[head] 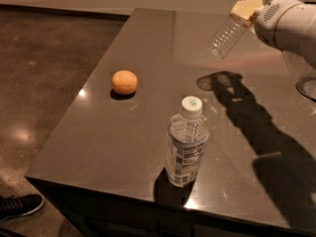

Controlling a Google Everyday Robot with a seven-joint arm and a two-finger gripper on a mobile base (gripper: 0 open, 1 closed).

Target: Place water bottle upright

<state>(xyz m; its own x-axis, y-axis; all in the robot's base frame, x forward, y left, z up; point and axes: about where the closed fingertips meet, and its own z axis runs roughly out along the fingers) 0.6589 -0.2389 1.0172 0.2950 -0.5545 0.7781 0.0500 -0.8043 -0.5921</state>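
The slim bottle [228,32] hung in the air above the far side of the table [148,53], touching nothing below it. It was tilted, its base pointing down and to the left and its neck running up and right toward the top edge of the view. The gripper [245,9] had it clamped around the middle, with a pale yellow pad pressed flat against the plastic, so the jaws were closed on the slim bottle and held nothing else. The white arm body reached in from the right. A shadow [232,90] of bottle and arm lay on the tabletop beneath them.

Nearer the camera stood a wide bottle [185,149] with a white-blue label, upright and close to the front edge, well apart from the held one. An orange [124,81] sat to the left, apart from both. A dark shoe [17,206] showed on the floor at the lower left.

The step in hand seemed to be the carry, with the placing not yet done. The next move would call for turning the wrist until the base faced straight down, lowering it onto bare tabletop away from the wide bottle, and letting go only once the base sat flat.
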